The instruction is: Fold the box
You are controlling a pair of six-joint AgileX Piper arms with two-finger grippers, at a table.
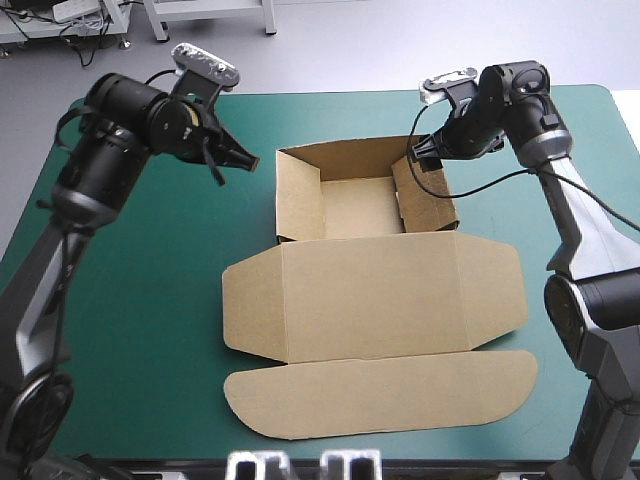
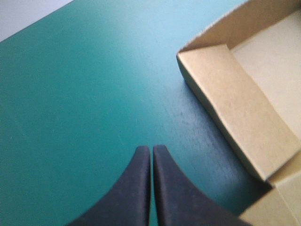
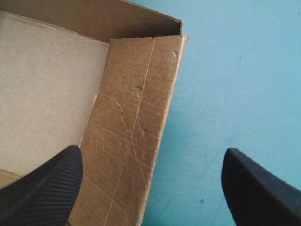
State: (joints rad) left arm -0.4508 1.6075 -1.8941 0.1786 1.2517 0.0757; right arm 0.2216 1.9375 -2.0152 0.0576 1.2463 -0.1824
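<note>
- The brown cardboard box lay in the middle of the teal-green counter. Its tray stood walled at the far end, and its broad lid panel lay flat toward the near edge, ending in a rounded tuck flap.
- The right gripper stood wide and held nothing. It straddled the tray's creased right side wall, one black finger over the tray floor and the other over bare counter outside.
- The left gripper was closed to a point and empty. It hovered over bare counter just beside the tray's left side wall, apart from it.
- The step in hand looked like gripping that right wall. A square pinch near its upper edge, with the wall kept upright, would probably hold the board rather than buckle it along its creases.
- The closed left tip could brace the opposite wall against sliding.
- The counter looked smooth, so the light board would likely skid under a sideways push.
- Bare counter flanked the tray on both sides, leaving room for each arm. The flat lid covered the near half.
</note>
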